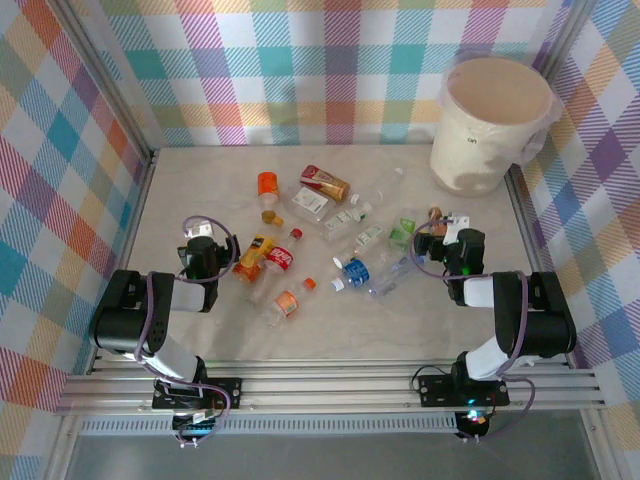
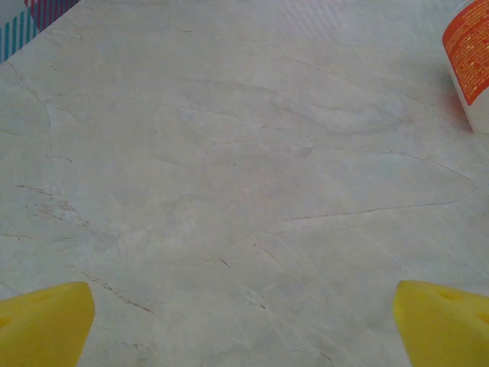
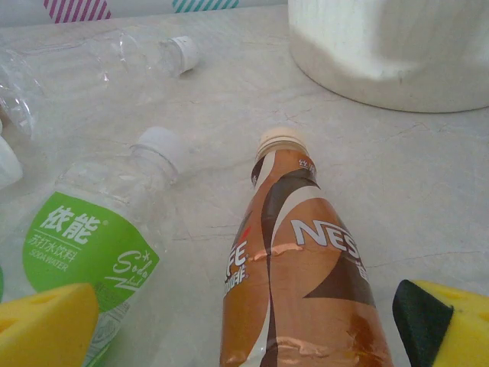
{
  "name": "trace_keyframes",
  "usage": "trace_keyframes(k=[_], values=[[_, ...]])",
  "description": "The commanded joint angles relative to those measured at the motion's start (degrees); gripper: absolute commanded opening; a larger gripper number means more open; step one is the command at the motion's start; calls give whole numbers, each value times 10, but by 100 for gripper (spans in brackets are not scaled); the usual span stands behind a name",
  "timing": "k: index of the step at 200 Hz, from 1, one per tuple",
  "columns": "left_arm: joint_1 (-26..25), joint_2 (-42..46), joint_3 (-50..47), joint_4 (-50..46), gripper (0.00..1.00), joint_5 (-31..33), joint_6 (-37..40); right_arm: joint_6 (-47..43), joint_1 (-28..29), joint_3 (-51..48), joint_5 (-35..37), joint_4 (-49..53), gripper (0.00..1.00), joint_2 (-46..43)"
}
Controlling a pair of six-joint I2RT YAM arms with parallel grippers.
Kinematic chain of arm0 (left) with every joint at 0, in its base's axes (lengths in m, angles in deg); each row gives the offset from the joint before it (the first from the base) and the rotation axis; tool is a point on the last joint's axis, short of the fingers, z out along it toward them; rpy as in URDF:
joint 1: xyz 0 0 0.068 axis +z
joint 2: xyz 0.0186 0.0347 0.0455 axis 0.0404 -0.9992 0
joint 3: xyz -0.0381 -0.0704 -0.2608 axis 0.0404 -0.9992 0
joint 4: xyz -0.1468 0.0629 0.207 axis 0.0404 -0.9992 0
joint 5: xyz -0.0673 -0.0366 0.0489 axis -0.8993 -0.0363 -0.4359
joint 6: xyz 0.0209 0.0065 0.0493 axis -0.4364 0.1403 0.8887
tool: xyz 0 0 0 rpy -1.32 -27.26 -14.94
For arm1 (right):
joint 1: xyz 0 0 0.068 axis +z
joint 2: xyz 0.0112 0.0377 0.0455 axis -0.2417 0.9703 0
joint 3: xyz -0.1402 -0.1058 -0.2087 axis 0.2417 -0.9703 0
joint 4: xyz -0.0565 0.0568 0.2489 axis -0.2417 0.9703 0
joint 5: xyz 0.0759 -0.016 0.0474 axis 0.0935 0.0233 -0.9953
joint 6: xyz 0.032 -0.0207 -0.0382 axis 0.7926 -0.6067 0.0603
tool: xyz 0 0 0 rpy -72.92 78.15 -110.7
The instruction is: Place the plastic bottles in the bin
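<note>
Right claw (image 3: 244,325) is spread open, Nescafe bottle (image 3: 302,260) lying lengthwise between its fingers (image 3: 46,325), cap aimed straight ahead toward the bin (image 3: 397,53).

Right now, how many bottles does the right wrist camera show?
3: the brown bottle in the middle, the green-label bottle left of it, the clear bottle at top left. A white bit at the left edge may be a fourth.

Bare marbled table (image 2: 229,176), yellow fingertips (image 2: 42,325) spread wide — orange-labelled bottle (image 2: 470,61), perhaps, top right
</note>
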Motion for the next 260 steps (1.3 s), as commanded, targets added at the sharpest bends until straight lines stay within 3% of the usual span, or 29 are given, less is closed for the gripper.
trace_keyframes(k=[1, 198, 232, 260], values=[[-5, 8, 7, 20, 100, 4, 8, -1, 4, 7, 5, -21, 100, 1], [-5, 12, 5, 22, 100, 4, 10, 0, -1, 6, -6, -21, 100, -1], [-5, 82, 21, -69, 100, 9, 5, 12, -1, 58, 14, 142, 100, -72], [-5, 164, 22, -126, 100, 25, -9, 36, -1, 63, 31, 197, 100, -132]])
